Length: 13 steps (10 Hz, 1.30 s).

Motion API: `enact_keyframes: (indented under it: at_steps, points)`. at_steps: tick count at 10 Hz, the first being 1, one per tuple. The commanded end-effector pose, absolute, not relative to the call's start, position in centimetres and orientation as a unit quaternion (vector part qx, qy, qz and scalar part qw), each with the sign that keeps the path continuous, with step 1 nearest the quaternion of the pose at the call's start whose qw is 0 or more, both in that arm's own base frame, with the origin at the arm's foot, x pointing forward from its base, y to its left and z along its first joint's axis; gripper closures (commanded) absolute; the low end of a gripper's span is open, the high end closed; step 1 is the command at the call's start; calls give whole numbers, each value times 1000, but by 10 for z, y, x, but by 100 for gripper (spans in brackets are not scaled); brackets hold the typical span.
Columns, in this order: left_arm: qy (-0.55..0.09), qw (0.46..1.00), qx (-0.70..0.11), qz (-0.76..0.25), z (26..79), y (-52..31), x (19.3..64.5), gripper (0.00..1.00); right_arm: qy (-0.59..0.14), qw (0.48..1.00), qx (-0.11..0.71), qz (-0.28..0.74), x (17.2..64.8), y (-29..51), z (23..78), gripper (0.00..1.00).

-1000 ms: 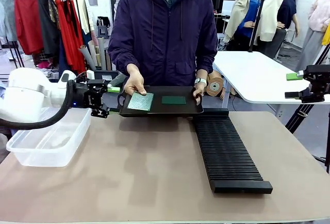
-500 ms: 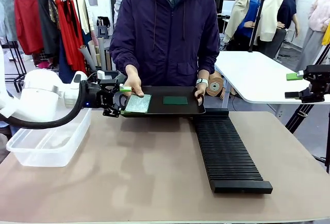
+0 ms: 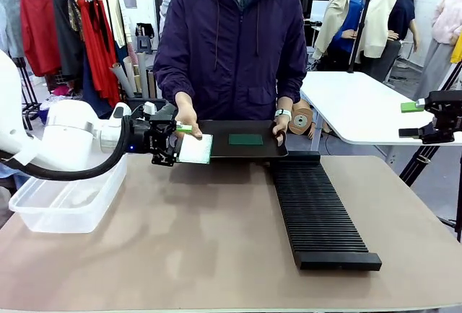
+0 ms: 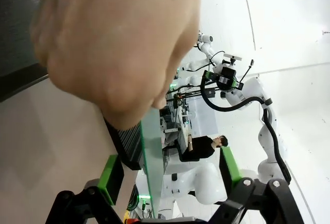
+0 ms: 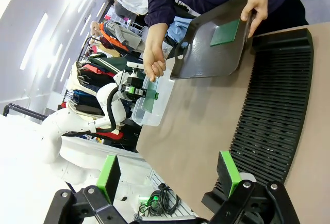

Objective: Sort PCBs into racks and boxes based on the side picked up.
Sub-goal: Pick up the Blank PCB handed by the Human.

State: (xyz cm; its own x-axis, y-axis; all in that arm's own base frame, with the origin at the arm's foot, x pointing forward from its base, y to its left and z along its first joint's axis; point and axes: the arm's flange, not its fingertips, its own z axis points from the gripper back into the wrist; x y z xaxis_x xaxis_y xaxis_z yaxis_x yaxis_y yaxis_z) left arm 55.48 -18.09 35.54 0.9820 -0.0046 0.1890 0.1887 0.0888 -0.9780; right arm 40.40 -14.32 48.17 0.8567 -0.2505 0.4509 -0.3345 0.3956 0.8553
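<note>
The left claw (image 3: pixel 178 143) stands with jaws apart astride the pale-faced PCB (image 3: pixel 195 148), apparently tipped up by the person's hand (image 3: pixel 189 117) at the black tray's (image 3: pixel 267 151) left end, so it should close only with both pads square on the faces and clear of those fingers; the right claw (image 3: pixel 409 120) hangs open, aside.

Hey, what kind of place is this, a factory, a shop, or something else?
Probably a robotics lab or test room rather than a factory: a white robot arm reaches over a table that carries a slotted black rack, and a rail of hanging clothes stands behind.
</note>
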Motion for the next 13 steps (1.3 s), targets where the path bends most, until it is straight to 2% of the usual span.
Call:
enact_keyframes:
  at_steps: [1,5,13]
  points:
    - [-70,728,-680,-45,357,-186,561,26,-263,792,550,28,404,-143,485,0]
    - [-49,726,-686,-13,351,-186,564,100,-263,792,550,28,404,-143,485,0]
    - [-18,727,-686,-8,350,-185,562,100,-263,792,550,28,404,-143,485,0]
